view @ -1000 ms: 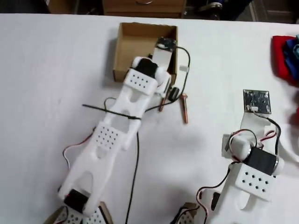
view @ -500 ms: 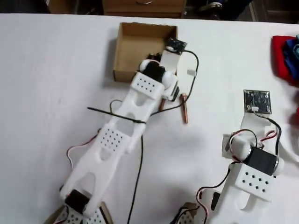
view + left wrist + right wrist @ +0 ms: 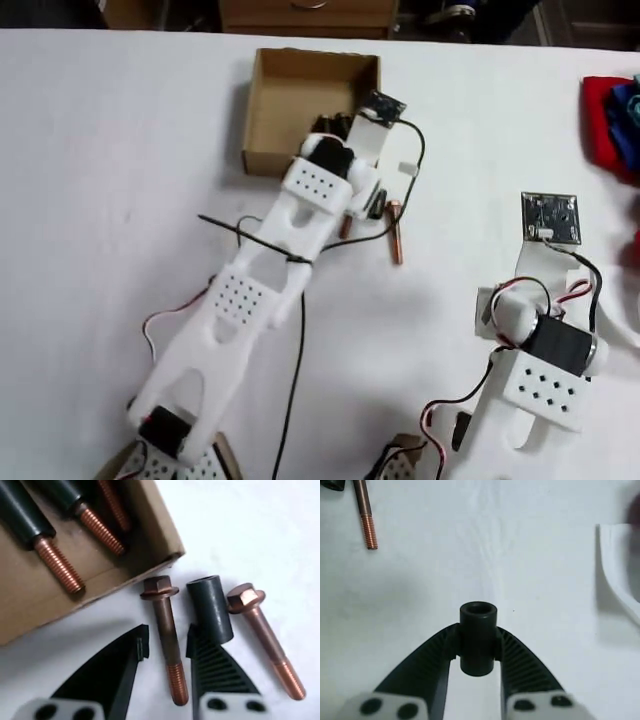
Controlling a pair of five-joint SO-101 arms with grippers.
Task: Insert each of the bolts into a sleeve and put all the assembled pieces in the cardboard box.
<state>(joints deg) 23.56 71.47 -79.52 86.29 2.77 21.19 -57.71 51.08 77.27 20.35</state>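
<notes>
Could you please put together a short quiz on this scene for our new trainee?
1. True or false: the right claw is shut on a black sleeve.
2. How many bare bolts lie on the table outside the cardboard box, as seen from the left wrist? A) one B) two C) four
3. Fill in the blank: the left claw is ____, with one bolt lying between its fingers.

Key: 1 true; 2 B; 3 open.
</notes>
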